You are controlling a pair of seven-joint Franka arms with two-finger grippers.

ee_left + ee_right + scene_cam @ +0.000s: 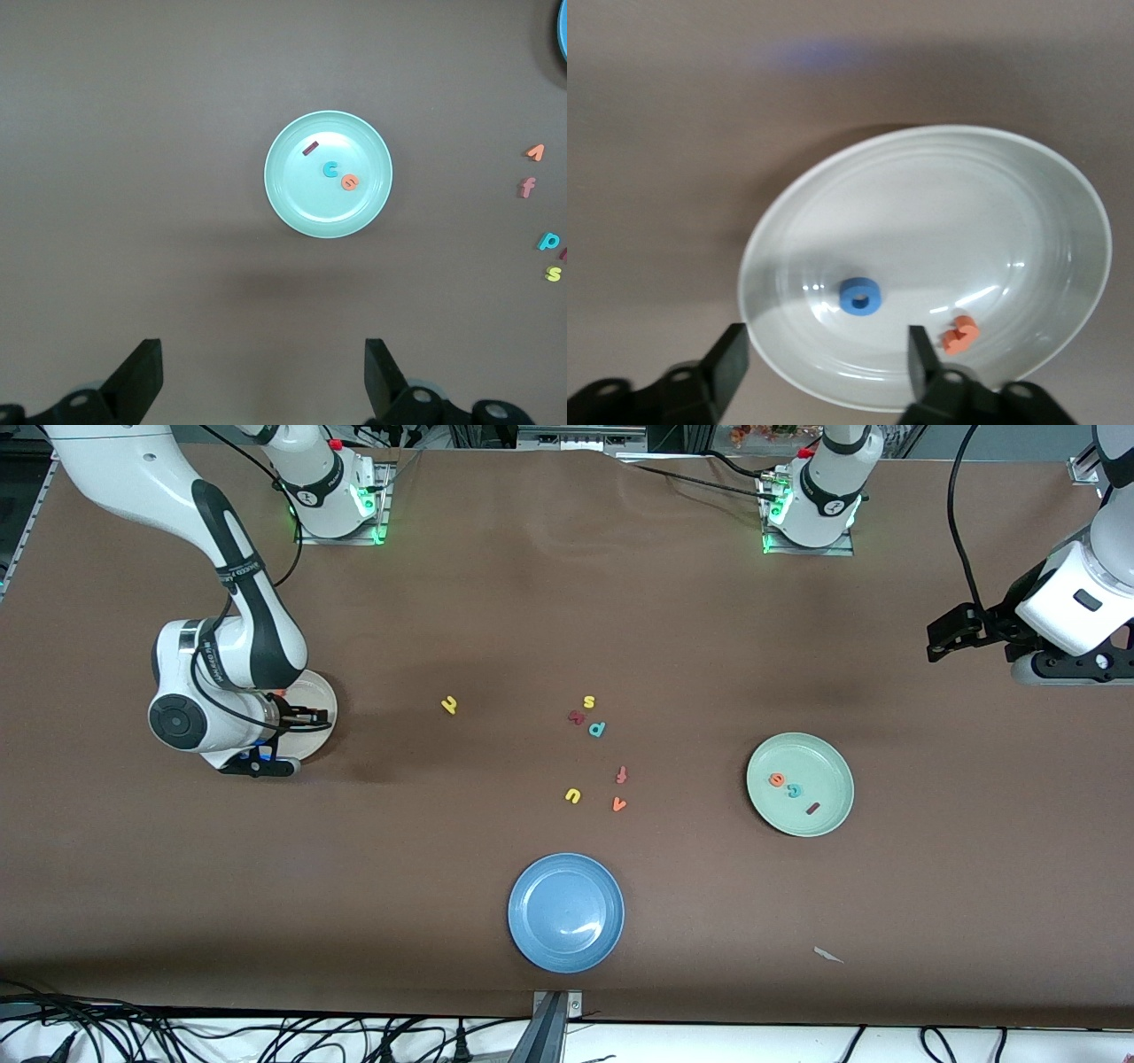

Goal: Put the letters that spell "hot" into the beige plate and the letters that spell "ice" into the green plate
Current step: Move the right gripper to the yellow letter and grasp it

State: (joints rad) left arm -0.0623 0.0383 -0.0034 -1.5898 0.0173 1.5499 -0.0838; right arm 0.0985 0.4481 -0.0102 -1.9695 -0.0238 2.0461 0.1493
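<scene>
The beige plate lies at the right arm's end of the table, partly hidden by that arm. In the right wrist view the beige plate holds the blue o and the orange t. My right gripper hangs open just above the plate's rim, holding nothing. The yellow h lies on the bare table. The green plate holds the orange e, teal c and dark red i. My left gripper waits open, high over the left arm's end of the table.
A blue plate sits near the front camera. Loose letters lie mid-table: yellow s, a dark red letter, teal p, red-orange f, yellow u, orange v. A paper scrap lies nearer the camera than the green plate.
</scene>
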